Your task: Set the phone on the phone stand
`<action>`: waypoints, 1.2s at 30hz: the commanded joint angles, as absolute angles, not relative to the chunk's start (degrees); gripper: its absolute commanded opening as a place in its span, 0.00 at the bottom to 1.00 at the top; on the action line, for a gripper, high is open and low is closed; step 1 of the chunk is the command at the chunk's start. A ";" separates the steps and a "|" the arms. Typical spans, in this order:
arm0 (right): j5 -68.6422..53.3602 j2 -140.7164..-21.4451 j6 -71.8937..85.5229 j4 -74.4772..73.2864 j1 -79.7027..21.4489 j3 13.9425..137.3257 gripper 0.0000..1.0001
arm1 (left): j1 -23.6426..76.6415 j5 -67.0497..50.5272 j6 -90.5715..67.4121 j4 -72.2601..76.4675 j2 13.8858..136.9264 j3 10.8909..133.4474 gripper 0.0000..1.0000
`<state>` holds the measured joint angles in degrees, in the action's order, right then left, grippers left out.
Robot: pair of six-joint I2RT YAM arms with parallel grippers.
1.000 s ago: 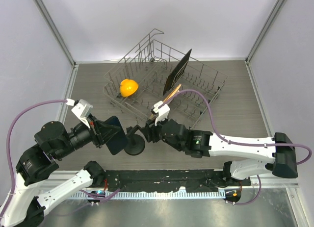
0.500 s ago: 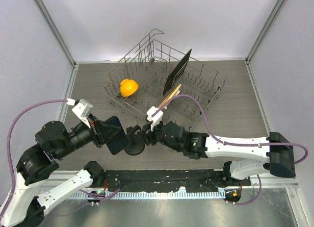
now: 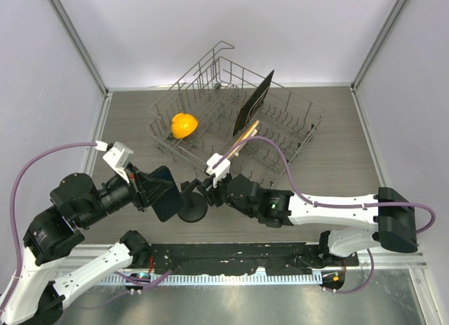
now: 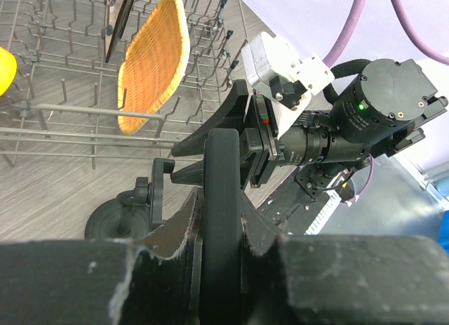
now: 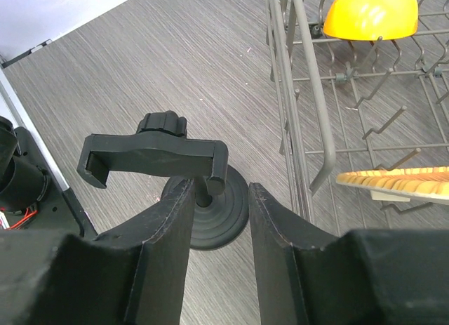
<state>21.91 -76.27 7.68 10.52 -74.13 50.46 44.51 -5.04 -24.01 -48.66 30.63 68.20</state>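
The phone (image 3: 163,191), a glossy black slab, is held edge-up off the table with my left gripper (image 3: 151,188) shut on it. In the left wrist view the phone (image 4: 223,156) runs edge-on between the pads of the left gripper (image 4: 222,202). The phone stand (image 3: 191,211) sits just right of the phone, its clip (image 5: 151,156) above the round base (image 5: 217,223). My right gripper (image 5: 219,195) is open. Its fingers (image 5: 172,227) straddle the stand's stem and the right end of the clip, with a gap still showing on the right side.
A grey wire dish rack (image 3: 295,128) stands behind the stand. It holds a yellow bowl (image 3: 184,124), an upright black board (image 3: 254,100) and a woven bamboo piece (image 4: 154,62). The rack's near rail (image 5: 309,114) runs close to the right gripper's right side.
The right arm has slid left until its fingers reach round the stand, and its jaws have narrowed a little. The left gripper and the phone have not moved.
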 commanded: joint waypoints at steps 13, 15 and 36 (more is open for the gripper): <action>22.59 -78.22 4.66 16.08 -73.74 52.91 0.32 | 44.47 -5.98 -24.78 -44.56 30.94 68.82 0.00; 22.33 -78.40 4.48 16.17 -73.74 53.09 0.27 | 44.47 -5.89 -24.70 -44.56 30.76 68.64 0.00; 0.80 -76.99 5.62 17.75 -66.62 51.33 0.00 | 44.47 -43.32 -20.31 13.60 28.56 38.87 0.00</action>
